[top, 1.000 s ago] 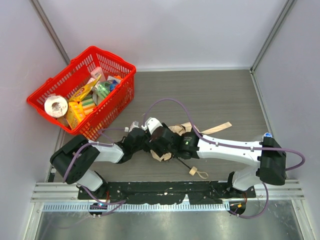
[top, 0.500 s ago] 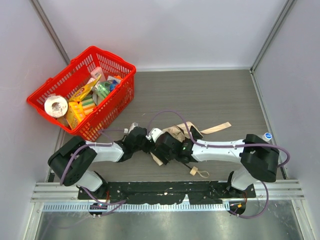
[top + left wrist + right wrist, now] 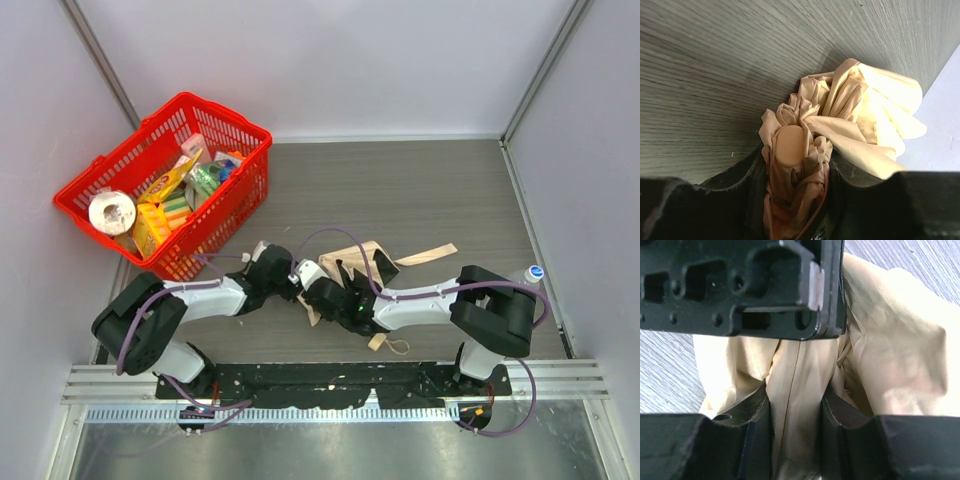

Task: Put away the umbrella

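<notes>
The grey wood-grain counter (image 3: 430,190) carries a red plastic mesh basket (image 3: 232,212) at its far left. The beige fabric folding umbrella (image 3: 352,256) lies crumpled near the front centre. The left tool (image 3: 795,175) and the right tool (image 3: 795,415) each clamp its bunched fabric.

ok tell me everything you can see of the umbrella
The umbrella is a folding one in beige fabric, crumpled and loose, lying on the grey table. Its strap trails to the right; the small tan handle with a cord loop lies nearest the arms' bases. The left fingers clamp bunched fabric around its round end cap; the right fingers pinch fabric beside them.
</notes>
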Controlling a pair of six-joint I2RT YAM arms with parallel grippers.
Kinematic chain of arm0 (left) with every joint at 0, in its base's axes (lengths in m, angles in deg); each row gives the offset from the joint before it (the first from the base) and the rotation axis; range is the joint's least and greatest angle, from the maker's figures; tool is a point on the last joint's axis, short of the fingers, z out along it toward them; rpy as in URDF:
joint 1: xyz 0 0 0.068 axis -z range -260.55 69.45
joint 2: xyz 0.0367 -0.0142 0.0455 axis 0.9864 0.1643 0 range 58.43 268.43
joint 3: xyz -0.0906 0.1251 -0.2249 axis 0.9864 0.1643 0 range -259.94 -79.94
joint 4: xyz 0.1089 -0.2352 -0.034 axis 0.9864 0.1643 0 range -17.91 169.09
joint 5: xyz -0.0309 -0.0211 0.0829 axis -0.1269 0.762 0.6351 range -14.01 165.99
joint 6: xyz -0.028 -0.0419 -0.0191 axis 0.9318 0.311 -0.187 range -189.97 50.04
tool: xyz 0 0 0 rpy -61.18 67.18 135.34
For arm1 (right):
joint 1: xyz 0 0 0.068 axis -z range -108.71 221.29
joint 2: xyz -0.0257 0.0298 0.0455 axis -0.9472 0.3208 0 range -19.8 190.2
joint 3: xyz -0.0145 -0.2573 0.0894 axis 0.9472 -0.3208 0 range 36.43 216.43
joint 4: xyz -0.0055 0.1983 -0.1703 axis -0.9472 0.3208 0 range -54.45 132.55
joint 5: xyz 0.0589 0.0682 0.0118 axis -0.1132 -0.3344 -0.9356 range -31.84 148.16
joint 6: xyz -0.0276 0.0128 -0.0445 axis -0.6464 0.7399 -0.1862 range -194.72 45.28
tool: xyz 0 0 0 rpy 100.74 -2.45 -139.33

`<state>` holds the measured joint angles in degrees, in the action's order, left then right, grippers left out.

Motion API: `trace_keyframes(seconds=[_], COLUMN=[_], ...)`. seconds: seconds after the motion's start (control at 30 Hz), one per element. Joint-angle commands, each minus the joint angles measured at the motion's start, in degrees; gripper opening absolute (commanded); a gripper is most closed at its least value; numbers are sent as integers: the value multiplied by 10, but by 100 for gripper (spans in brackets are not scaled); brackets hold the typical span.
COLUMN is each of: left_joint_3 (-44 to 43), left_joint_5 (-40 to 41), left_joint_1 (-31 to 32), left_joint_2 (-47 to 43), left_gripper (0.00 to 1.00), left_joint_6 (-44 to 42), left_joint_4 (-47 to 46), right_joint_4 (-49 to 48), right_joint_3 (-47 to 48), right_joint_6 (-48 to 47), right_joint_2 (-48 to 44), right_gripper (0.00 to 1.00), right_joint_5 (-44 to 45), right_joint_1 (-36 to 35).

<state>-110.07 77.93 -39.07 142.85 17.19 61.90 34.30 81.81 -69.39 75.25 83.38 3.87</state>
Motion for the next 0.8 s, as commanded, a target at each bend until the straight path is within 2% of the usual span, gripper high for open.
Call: trace_keyframes(seconds=[0.0, 0.03, 0.07, 0.17, 0.27, 0.3, 0.43, 0.5, 0.57, 0.67, 0.77], left_joint_3=[9, 12, 16, 45, 69, 70, 72, 79, 75, 80, 82], left_joint_5=[12, 11, 10, 25, 39, 40, 44, 52, 56, 57, 64], left_joint_1=[-11, -17, -23, -33, -41, -41, -41, -42, -41, -41, -42], left_joint_2=[-19, -22, -27, -55, -86, -94, -131, -143, -138, -123, -95], left_gripper=[0, 0, 5, 64, 97, 100, 100, 100, 100, 99, 94], left_joint_6=[-11, -19, -30, -56, -80, -90, -131, -139, -139, -130, -127], left_joint_4=[55, 48, 37, -8, -39, -38, -25, -24, -4, -14, -28], right_joint_4=[-48, -52, -73, -127, -178, -184, -233, -276, -360, -408, -412], right_joint_3=[-43, -47, -55, -93, -106, -105, -108, -120, -133, -139, -130], right_joint_6=[26, 22, 23, 39, 58, 67, 106, 136, 178, 231, 238], right_joint_2=[37, 38, 35, 28, 34, 41, 70, 81, 92, 113, 128], right_gripper=[1, 1, 1, 1, 1, 1, 1, 1, 1, 1, 1], right_joint_5=[-88, -107, -147, -266, -400, -429, -554, -626, -677, -716, -733], right_joint_1=[14, 27, 33, 83, 126, 143, 186, 208, 231, 253, 263])
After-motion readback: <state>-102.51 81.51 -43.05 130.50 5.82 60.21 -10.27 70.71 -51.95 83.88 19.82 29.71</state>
